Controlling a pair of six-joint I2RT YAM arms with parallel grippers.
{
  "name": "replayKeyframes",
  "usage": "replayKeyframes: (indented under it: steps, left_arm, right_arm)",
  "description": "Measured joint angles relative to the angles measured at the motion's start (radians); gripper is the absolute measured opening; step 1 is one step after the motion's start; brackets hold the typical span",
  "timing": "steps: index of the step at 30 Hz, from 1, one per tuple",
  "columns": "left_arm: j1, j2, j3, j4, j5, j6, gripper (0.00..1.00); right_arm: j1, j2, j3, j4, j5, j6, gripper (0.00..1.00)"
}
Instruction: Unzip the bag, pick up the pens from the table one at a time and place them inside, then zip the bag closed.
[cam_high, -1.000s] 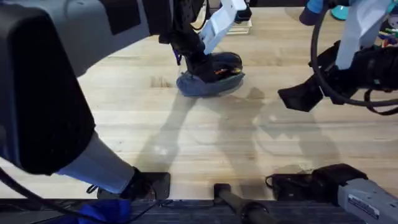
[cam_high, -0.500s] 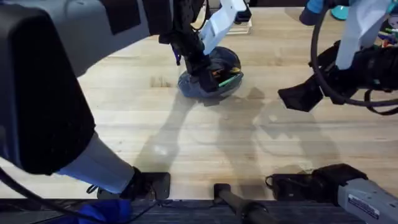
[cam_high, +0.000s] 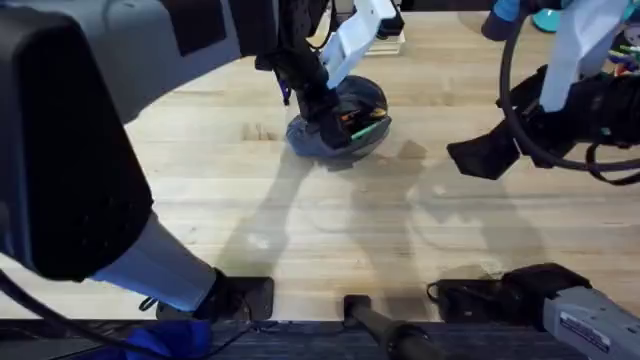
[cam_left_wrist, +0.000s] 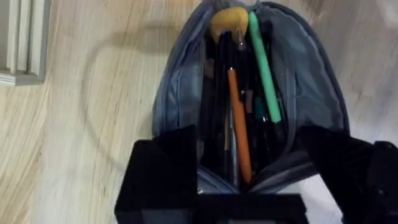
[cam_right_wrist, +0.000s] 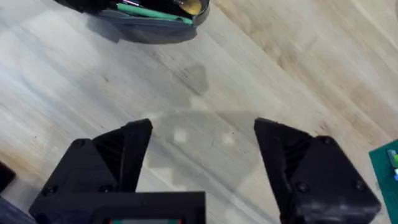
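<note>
The blue-grey bag lies at the far middle of the table with its zipper open. In the left wrist view the bag gapes, holding an orange pen, a green pen, dark pens and a yellow tip. My left gripper is open, and its fingers stand on either side of the bag's near end. My right gripper hovers open over bare wood to the right of the bag, apart from it.
A pale flat object lies beyond the bag, seen as a grey frame in the left wrist view. Teal items sit at the far right corner. Black gear occupies the near right edge.
Over the last second the bag went from flat to rounder, and its mouth now gapes to show the green pen. My left gripper opened wide. The right arm stayed still.
</note>
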Motion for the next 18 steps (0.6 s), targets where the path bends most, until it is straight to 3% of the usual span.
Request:
replayKeyframes:
  steps: [5, 18]
  left_arm:
    - [0.0, -0.049, 0.0, -0.026, -0.004, 0.0, 0.993]
    - [0.002, -0.435, 0.0, -0.238, -0.035, -0.022, 0.993]
  right_arm:
    - [0.0, 0.0, 0.0, 0.0, 0.0, 0.0, 0.997]
    - [0.0, 0.0, 0.0, -0.002, 0.0, 0.0, 0.998]
